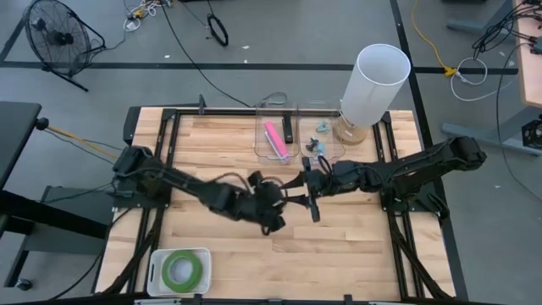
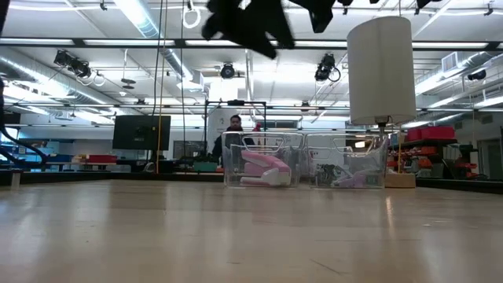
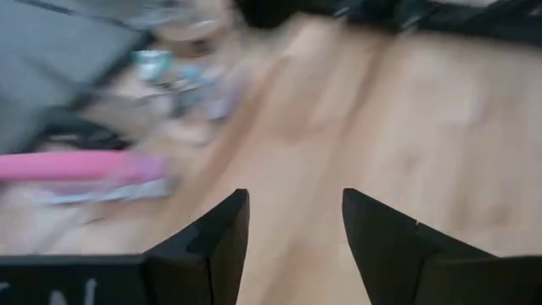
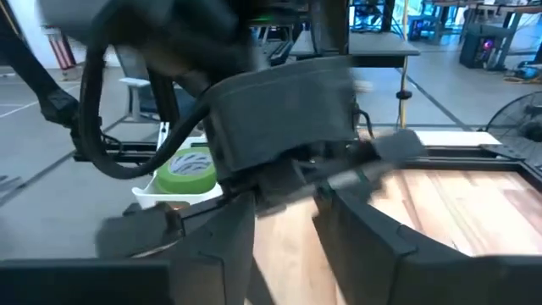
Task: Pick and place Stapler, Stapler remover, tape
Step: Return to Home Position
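While both arms hang above the middle of the wooden table [image 1: 356,254], their tips near each other, a tall white cylinder [image 1: 375,83] stands at the far edge on the right arm's side. The left gripper [image 3: 295,216] holds nothing, its jaws partly open; the right gripper [image 4: 284,241] is likewise empty, its jaws parted by a narrower gap. Beside the cylinder sit two transparent bins: the left transparent bin [image 1: 264,110] holds a pink stapler [image 1: 275,140], the right transparent bin [image 1: 332,108] small blue staple removers [image 1: 319,146]. At the opposite edge, on the left arm's side and well apart from both grippers, a white bin [image 1: 154,269] holds the tape [image 1: 180,270], a flat bright-green ring with an open centre, lying on its side.
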`<action>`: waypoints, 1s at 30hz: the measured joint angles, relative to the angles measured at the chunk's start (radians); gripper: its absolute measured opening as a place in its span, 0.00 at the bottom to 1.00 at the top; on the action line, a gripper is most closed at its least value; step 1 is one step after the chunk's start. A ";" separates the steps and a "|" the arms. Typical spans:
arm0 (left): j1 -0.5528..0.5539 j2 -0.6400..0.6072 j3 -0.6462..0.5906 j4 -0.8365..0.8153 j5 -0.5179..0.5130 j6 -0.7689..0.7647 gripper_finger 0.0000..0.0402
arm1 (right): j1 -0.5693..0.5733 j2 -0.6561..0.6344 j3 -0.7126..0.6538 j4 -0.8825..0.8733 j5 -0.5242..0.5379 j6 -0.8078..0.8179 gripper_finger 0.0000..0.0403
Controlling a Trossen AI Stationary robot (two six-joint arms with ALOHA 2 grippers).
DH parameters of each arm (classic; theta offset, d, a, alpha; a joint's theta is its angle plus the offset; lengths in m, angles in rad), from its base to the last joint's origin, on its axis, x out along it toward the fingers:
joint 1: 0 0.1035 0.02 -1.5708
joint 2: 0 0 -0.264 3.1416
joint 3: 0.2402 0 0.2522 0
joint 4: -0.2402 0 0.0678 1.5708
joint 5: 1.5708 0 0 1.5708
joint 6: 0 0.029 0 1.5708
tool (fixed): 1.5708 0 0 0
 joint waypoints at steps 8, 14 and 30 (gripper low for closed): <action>0.094 0.001 -0.002 0.264 0.240 0.001 0.48 | 0.002 -0.003 0.001 0.019 0.003 -0.003 0.39; 0.144 0.001 -0.002 0.257 0.306 0.002 0.48 | -0.010 -0.006 0.001 0.015 0.007 -0.006 0.39; 0.167 -0.301 0.000 0.185 0.369 0.004 0.49 | -0.021 -0.589 -0.496 0.239 0.079 -0.008 0.39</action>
